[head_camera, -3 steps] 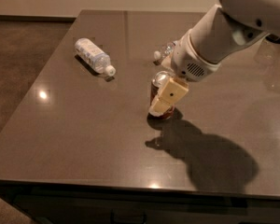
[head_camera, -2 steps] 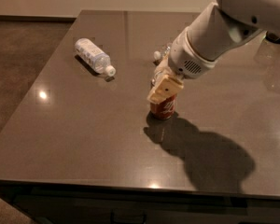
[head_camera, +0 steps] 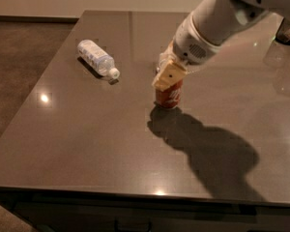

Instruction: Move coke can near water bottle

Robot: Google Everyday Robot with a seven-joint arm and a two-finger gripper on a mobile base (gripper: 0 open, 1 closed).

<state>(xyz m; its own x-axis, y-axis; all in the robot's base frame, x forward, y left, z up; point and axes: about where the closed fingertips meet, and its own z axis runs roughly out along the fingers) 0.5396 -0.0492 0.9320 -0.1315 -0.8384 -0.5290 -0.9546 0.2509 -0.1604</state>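
Note:
The coke can [head_camera: 170, 96] is red-brown with white script and stands upright near the middle of the dark table [head_camera: 87, 144]. My gripper [head_camera: 168, 75] comes down on it from the upper right and is shut on its top, with a cream finger [head_camera: 167, 76] covering the upper front of the can. I cannot tell whether the can's base touches the table. The water bottle with the thin label band is hidden behind my gripper and arm.
A bottle with a white, blue-printed label and white cap [head_camera: 97, 58] lies on its side at the far left of the table. A dark object [head_camera: 289, 31] sits at the far right edge. My arm's shadow [head_camera: 212, 153] falls across the front right.
My gripper came down onto the coke can and closed on it. The can has since shifted toward the far side of the table with the gripper.

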